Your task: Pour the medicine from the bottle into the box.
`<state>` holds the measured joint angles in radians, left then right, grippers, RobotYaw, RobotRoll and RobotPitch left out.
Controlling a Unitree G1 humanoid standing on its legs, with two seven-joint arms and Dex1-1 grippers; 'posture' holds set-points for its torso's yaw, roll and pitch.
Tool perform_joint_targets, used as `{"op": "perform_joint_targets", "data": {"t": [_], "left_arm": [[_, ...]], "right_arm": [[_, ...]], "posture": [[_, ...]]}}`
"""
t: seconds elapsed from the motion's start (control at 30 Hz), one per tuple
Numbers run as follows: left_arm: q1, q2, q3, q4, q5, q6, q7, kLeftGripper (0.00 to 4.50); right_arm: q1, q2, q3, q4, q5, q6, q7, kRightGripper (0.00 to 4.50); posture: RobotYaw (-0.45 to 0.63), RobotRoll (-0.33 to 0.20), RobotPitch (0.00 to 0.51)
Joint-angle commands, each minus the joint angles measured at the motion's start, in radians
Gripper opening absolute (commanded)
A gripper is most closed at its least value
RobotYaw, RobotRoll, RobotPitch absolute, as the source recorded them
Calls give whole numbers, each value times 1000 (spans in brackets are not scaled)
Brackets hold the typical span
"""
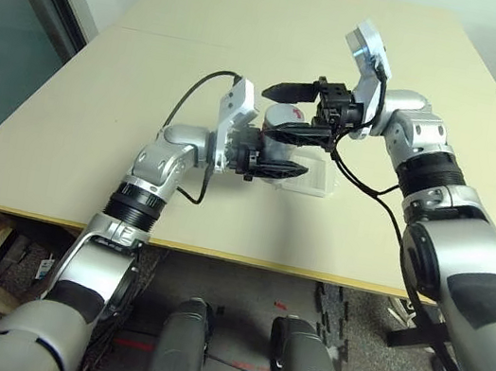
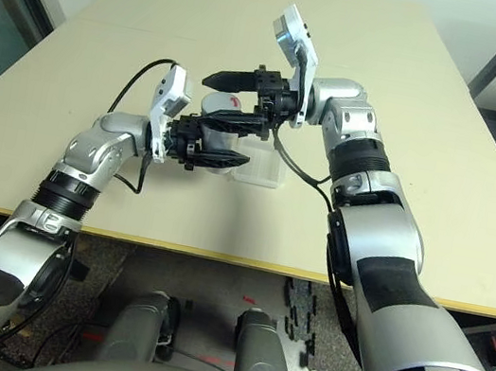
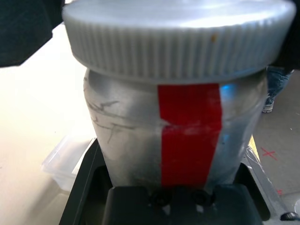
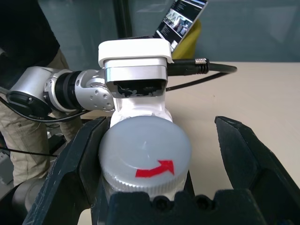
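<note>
Above the pale desk (image 1: 68, 115), near its middle, I hold the work between my two arms. My left end effector (image 1: 275, 166) is clamped on the bottle (image 3: 173, 131), gripping its white body low down and carrying it clear of the desk, just left of the box (image 1: 311, 182). That box, a shallow clear tray, lies on the desk to the right of the bottle; I cannot make out any medicine in it, so I judge nothing has been poured yet. The grey ribbed cap (image 3: 173, 37) sits on the bottle's neck, so the pills are hidden inside and the opening step is not done. To the right, my right end effector (image 4: 159, 154) has its fingers spread wide on either side of the cap, one finger (image 4: 75, 173) close against its rim, the other standing apart. The bottle itself is a small white cylinder with a red strip down its side and faint scratches; the cap top bears a red arrow (image 4: 154, 168). Left to do, as I judge it: take off the cap, tilt, pour.
</note>
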<state>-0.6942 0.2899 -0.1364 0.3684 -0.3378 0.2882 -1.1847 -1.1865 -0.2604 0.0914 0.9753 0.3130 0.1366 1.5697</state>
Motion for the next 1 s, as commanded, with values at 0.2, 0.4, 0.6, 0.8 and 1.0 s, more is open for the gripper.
{"op": "perform_joint_targets", "data": {"t": [0.2, 0.4, 0.6, 0.8, 1.0], "left_arm": [[-4, 16, 22, -15, -11, -22, -18, 2695], [2, 21, 36, -24, -16, -13, -14, 2695], [15, 27, 42, -32, -17, -10, -11, 2695], [10, 35, 51, -9, -16, -16, -6, 2695], [-12, 34, 63, 25, -15, -22, 2, 2695]], "right_arm": [[-35, -43, -86, 109, -14, 1, -82, 4500], [-38, -81, -108, 180, -42, -33, -118, 4500], [-39, -114, -149, 240, -58, -44, -177, 4500], [-44, -124, -173, 255, -77, -59, -185, 4500], [-48, -122, -173, 227, -80, -48, -93, 4500]], "posture": [[-113, 0, 87], [-102, 0, 83], [-99, 0, 79], [-100, 0, 76], [-105, 0, 76]]}}
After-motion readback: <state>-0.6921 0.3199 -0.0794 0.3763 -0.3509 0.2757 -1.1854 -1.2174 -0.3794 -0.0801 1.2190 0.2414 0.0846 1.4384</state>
